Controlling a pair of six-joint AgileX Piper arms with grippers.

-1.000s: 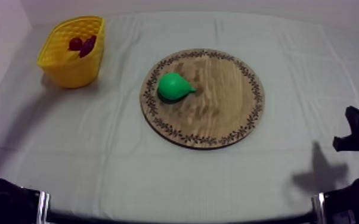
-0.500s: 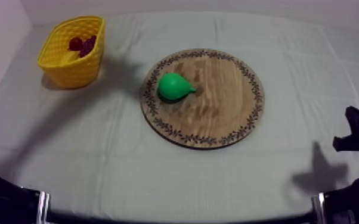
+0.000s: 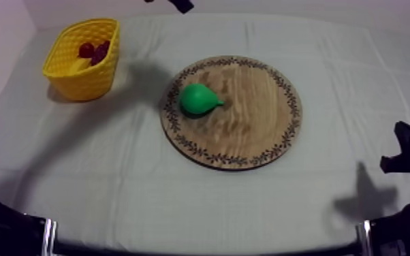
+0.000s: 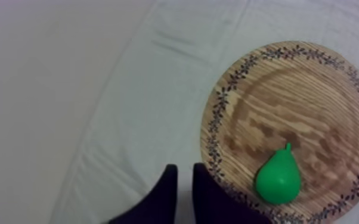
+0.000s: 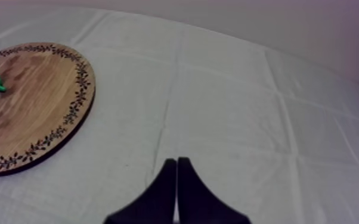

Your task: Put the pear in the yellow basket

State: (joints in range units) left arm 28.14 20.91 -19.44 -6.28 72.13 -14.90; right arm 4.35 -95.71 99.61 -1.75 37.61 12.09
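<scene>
The green pear (image 3: 199, 99) lies on its side on the left part of the round wooden board (image 3: 262, 129). In the left wrist view the pear (image 4: 278, 179) rests near the board's patterned rim (image 4: 214, 119). My left gripper (image 4: 183, 170) hangs above the cloth just beside that rim, fingers a narrow gap apart with nothing between them. Its dark tip (image 3: 179, 5) enters at the far edge of the table. The yellow basket (image 3: 78, 78) stands at the far left. My right gripper (image 5: 176, 161) is shut as a narrow wedge, high over the cloth to the right of the board (image 5: 33, 113).
Small red fruit (image 3: 93, 50) lies inside the basket. The right arm (image 3: 406, 153) rests at the table's right edge and casts a shadow on the cloth. A soft shadow of the left arm falls between basket and board.
My left arm has reached down and now shows at the far edge. Its shadow has slid right from the basket towards the board. Pear and right arm are still.
</scene>
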